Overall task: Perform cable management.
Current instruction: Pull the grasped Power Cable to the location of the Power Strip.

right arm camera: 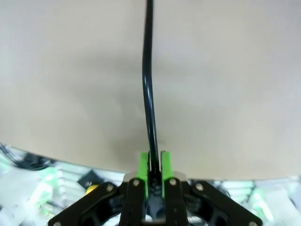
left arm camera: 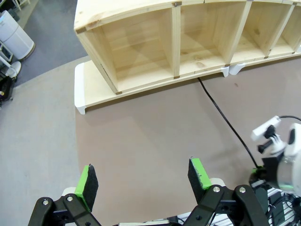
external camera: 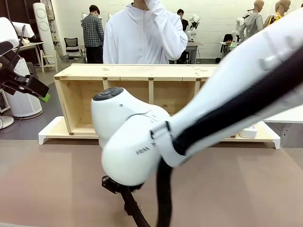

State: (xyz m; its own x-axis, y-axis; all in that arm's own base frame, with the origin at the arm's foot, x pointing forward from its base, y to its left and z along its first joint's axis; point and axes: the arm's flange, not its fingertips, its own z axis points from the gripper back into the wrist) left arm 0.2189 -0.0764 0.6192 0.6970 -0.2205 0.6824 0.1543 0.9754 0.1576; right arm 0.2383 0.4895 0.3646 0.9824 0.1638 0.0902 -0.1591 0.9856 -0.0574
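The thin black cable runs straight away over the brown table, and my right gripper is shut on its near end, green pads pressed against it from both sides. In the left wrist view the same cable comes out from under the wooden shelf and slants across the table to my right arm's wrist. My left gripper hangs open high above the table with nothing between its pads. It is held up at the far left in the front view. The plug is hidden.
My right arm crosses the front view, reaching down to the table's near edge. The shelf stands on a white base at the far side. A white power strip lies by the shelf's right end. A person in a white hoodie stands behind.
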